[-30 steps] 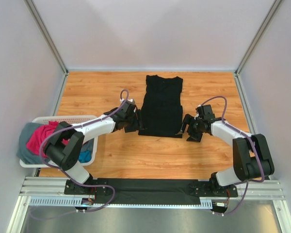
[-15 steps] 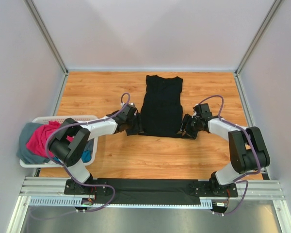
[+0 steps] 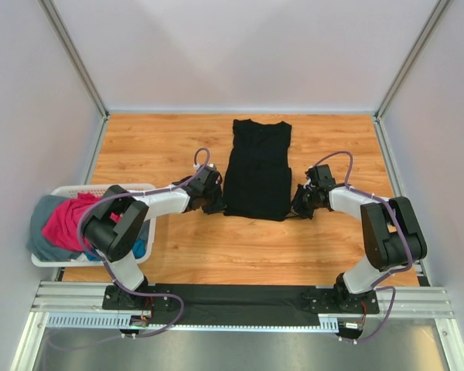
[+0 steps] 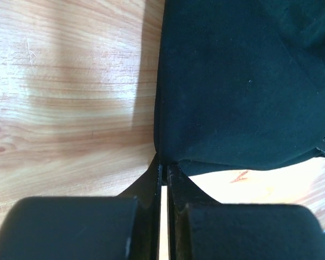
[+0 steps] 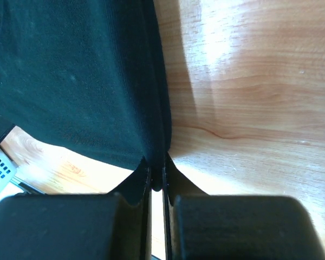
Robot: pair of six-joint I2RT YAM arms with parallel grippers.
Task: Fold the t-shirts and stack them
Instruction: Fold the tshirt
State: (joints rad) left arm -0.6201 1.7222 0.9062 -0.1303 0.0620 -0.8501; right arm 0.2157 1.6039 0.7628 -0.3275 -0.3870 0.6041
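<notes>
The wooden table (image 3: 178, 255) carries the black t-shirt (image 3: 257, 166) at its centre, lying flat as a long narrow panel, with the neck toward 12 o'clock and the hem toward 6. The sleeves seem to be tucked in already, though black on black hides the layers. At 9 o'clock the white basket (image 3: 100, 188) holds the magenta-pink shirt (image 3: 62, 220), the grey shirt (image 3: 39, 228) and the blue shirt (image 3: 137, 249).

The left gripper (image 3: 215, 204) is clamped on the hem's 7 o'clock corner, and the right gripper (image 3: 299, 205) on the 5 o'clock corner. Both wrist views show the jaws pinched tight with cloth at the very tips, so each bite is shallow.

The step in hand looks like the hem-to-neck fold. To do it well:
- Raise both corners together and level, only high enough for the hem to clear the cloth beneath.
- Keep the hem lightly taut between the arms without stretching it.
- Carry it straight toward 12 o'clock and lay it edge on edge.
- If a corner slips from either thin bite, stop and regrip.
</notes>
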